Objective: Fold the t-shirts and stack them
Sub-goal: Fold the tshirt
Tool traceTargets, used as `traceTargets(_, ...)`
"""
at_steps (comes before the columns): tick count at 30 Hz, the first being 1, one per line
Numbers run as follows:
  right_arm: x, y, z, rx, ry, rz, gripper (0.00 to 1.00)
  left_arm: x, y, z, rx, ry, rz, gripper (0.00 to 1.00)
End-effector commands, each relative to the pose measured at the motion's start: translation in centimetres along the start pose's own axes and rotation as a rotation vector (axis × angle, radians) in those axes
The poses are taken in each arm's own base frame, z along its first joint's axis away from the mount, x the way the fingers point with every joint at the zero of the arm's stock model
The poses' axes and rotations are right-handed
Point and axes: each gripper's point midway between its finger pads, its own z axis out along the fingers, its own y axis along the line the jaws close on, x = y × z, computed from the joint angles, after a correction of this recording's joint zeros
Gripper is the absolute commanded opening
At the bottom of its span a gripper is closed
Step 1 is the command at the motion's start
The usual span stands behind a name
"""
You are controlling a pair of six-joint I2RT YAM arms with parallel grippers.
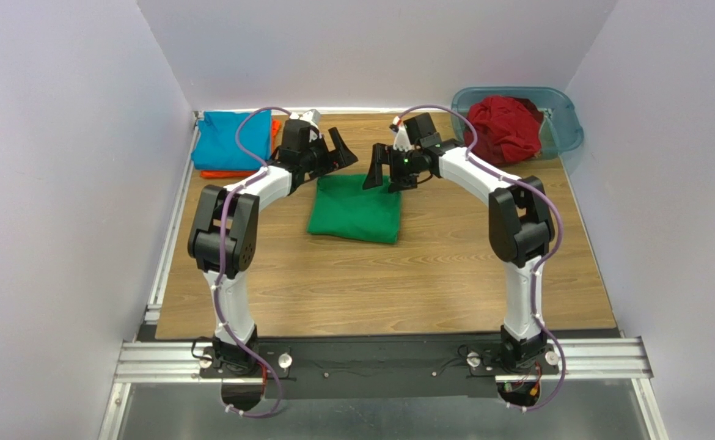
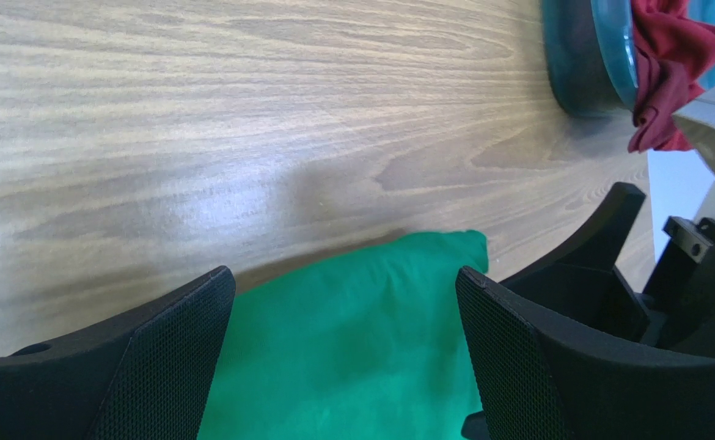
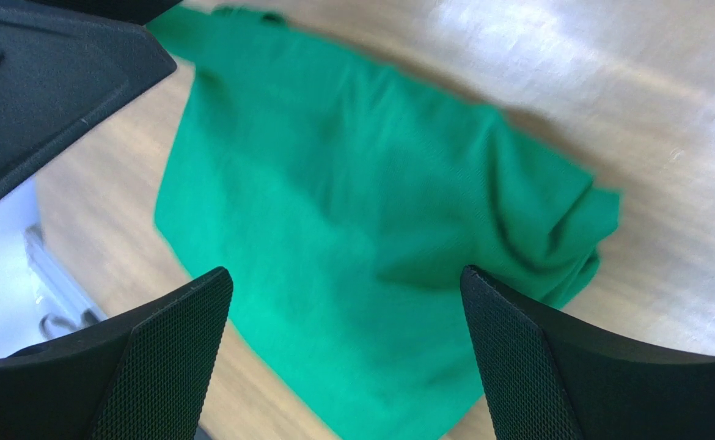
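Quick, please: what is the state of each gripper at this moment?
Left gripper: open, holding nothing.
Right gripper: open, holding nothing, hovering over the folded bright green cotton t-shirt.

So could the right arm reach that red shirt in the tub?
Probably yes. The right gripper is open and empty, the red shirt lies heaped in the lidless tub on that arm's side, and nothing stands between them.

T-shirts, quantity four: one green t-shirt (image 1: pixel 355 209), one teal-blue t-shirt (image 1: pixel 230 139), one orange t-shirt (image 1: pixel 223 173), one dark red t-shirt (image 1: pixel 505 126). Plastic tub (image 1: pixel 568 133), quantity one.
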Motion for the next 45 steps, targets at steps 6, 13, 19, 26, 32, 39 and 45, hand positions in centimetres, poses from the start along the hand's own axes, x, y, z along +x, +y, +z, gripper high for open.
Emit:
traceTargets(6, -1.2, -3.6, 2.3, 0.098, -0.024, -0.002, 1.0, 2.2, 3.5, 2.5, -0.057, 0.079, -0.009, 0.97)
traceTargets(13, 0.4, -5.2, 3.8, 0.108, 0.024, 0.011, 1.0, 2.5, 5.1, 4.3, -0.082, 0.089, -0.007, 0.97)
traceTargets(19, 0.4, -5.5, 3.7, 0.121, 0.027, -0.005, 1.0, 2.7, 5.7, 4.5, -0.101, 0.099, -0.011, 0.97)
traceTargets(26, -3.5, -0.2, -2.2, 0.044, -0.09, -0.087, 1.0, -5.8, 0.4, -0.8, -0.114, -0.118, 0.057, 0.98)
traceTargets(32, -0.5, 3.6, -6.8, -0.02, -0.096, -0.133, 1.0, -6.6, -2.1, -7.2, -0.12, -0.192, 0.055, 0.98)
traceTargets(39, 5.2, 5.7, -5.0, -0.093, -0.016, -0.178, 1.0, 1.8, -4.8, -8.3, 0.03, -0.064, 0.048, 0.98)
traceTargets(45, 7.7, 2.4, -1.9, -0.007, 0.043, -0.149, 1.0, 8.7, -4.6, -7.6, 0.181, 0.066, -0.015, 0.98)
